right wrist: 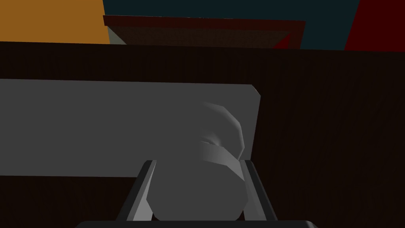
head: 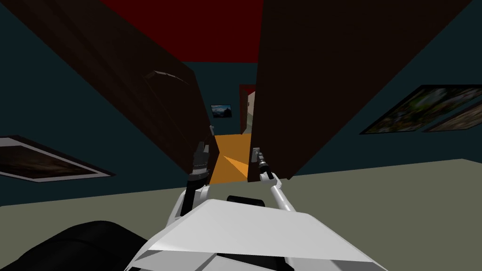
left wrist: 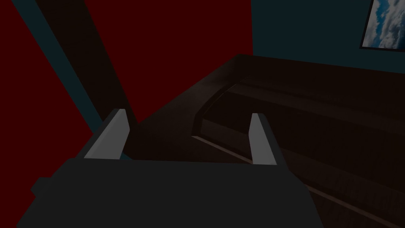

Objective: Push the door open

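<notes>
While right end effector (right wrist: 198,163) clamps its grey handle (right wrist: 197,192), dark brown door (head: 329,70) ajar, left end effector (left wrist: 188,114) spread.

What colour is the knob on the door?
Grey. The knob shows best in the right wrist view, held by the right claw.

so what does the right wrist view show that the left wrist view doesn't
Right wrist only: the right gripper with its jaws pressing the sides of a grey handle, which sits on a grey plate on the dark brown door; orange floor past the door's edge.
Left wrist only: the left gripper, jaws open on nothing, pointing at a dark panelled leaf, and a cloud picture on the teal wall.
Both: dark brown wood, teal wall, a red surface.
</notes>
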{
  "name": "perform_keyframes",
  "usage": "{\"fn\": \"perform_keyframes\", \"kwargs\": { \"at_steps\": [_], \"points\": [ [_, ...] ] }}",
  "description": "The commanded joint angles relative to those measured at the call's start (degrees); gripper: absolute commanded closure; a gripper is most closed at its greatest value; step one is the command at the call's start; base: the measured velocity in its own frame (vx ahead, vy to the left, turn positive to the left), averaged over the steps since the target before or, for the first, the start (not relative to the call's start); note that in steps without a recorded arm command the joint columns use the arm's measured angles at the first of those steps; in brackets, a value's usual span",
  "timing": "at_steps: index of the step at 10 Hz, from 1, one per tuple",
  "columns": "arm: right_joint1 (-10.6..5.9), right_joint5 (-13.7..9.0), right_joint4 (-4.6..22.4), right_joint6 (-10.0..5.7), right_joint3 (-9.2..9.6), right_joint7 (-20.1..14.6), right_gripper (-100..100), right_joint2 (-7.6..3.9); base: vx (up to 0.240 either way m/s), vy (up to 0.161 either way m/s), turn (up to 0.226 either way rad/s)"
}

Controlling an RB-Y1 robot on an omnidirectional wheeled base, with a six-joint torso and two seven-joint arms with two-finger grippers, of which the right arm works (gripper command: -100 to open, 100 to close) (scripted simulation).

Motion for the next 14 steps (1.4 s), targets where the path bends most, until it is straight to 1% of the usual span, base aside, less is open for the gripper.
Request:
{"fn": "perform_keyframes", "kwargs": {
  "at_steps": [1,3,5,6,7,9,10,14],
  "points": [
    [-0.05,-0.1,0.1,0.04,-0.59,0.1,100,-0.63,0.105,0.039,-0.015],
    [-0.13,-0.3,0.1,0.1,-1.41,0.3,100,-1.37,0.146,0.088,-0.051],
    [-0.15,-0.3,0.1,0.12,-1.66,0.4,100,-1.57,0.125,0.058,-0.011],
    [-0.23,-0.5,0.2,0.18,-2.53,0.6,100,-2.19,0.137,0.062,-0.045],
    [-0.26,-0.6,0.2,0.2,-2.84,0.6,100,-2.39,0.173,0.078,-0.072],
    [-0.38,-0.8,0.4,0.3,-4.24,1.0,100,-3.15,0.175,0.074,-0.099],
    [-0.27,-0.8,0.4,0.51,-3.57,0.8,-100,-3.06,-0.032,0.043,-0.044],
    [-0.18,-1.1,0.1,0.99,-3.22,0.4,-100,-2.91,-0.177,0.005,-0.004]
  ]
}}
